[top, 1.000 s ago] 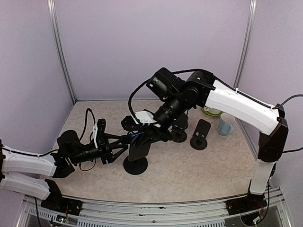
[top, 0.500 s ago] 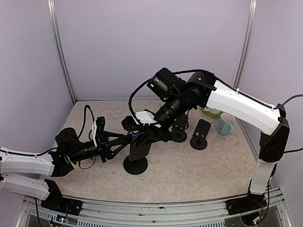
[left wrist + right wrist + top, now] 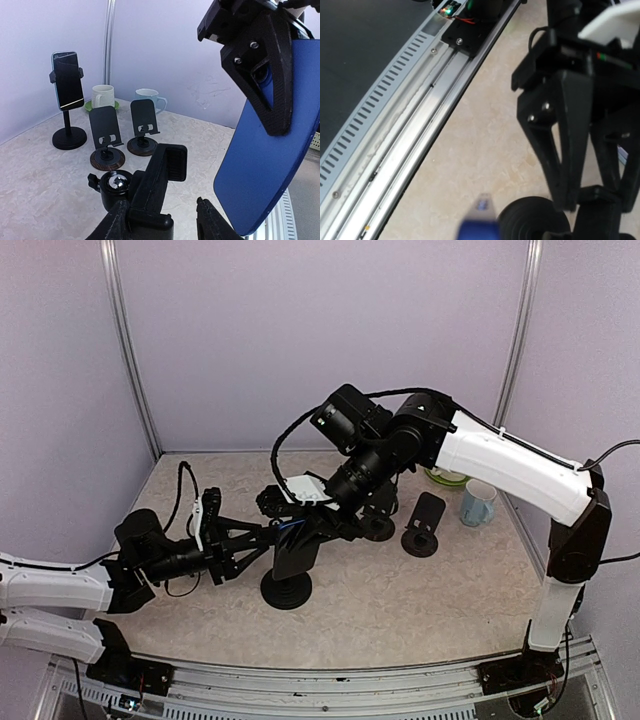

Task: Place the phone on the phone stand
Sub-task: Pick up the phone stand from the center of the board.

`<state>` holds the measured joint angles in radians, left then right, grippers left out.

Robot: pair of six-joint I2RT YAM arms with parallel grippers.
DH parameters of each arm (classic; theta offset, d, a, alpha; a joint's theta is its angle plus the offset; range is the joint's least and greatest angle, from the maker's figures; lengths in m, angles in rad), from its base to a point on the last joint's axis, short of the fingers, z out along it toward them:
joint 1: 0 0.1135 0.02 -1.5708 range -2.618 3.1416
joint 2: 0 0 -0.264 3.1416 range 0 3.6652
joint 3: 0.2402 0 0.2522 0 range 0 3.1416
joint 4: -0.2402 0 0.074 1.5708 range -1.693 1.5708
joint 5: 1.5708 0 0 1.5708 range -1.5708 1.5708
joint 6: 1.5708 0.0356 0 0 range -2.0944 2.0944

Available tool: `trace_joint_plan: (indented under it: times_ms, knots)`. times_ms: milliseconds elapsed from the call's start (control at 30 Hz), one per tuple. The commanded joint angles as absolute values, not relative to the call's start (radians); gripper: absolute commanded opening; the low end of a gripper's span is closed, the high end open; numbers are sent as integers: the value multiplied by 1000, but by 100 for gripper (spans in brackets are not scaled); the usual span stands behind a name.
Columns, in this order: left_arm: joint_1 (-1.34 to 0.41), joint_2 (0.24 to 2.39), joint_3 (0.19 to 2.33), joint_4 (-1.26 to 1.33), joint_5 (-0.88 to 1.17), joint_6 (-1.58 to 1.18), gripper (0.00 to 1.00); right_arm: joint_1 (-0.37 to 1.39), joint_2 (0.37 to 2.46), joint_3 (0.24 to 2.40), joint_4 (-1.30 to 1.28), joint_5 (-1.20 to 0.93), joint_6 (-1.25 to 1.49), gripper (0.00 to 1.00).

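I saw the right gripper (image 3: 276, 117) pinching the phone (image 3: 265, 165). One black finger (image 3: 265, 65) lay flat across its blue back; the other was hidden behind it. The phone hung tilted from those fingers, its upper end between them and its rounded lower end reaching well below their tips.

The left gripper (image 3: 162, 217) had its fingers spread, with the stand (image 3: 160, 175) between them. From the left wrist, one finger (image 3: 120, 225) sat against the stand's cradle, and bare table showed in the gap between the cradle and the other finger (image 3: 210, 222). The phone's lower edge was just beside that second finger, on its outer side. I could not tell whether they touched.

The phone was not in the cradle; it was off to one side of it. The right wrist showed only a blue blur at the bottom edge.
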<state>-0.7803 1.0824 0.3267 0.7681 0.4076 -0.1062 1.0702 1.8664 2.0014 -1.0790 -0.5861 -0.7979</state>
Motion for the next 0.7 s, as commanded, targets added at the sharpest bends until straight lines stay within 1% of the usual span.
trace_joint_plan:
  times_ms: [0,133,567,667]
  knots:
    - [-759,1031,300,780,445,-90,43,1062,1817,2001,-1042,-601,-789,0]
    - [-744,1036,302,777,485,-93,39,1062,1823,2005,-1045,-601,-788,0]
    - [-718,1088,312,763,532,-92,40,1060,1816,1990,-1039,-600,-782,0]
    - [-714,1090,311,772,537,-92,37,1058,1818,1990,-1039,-601,-781,0]
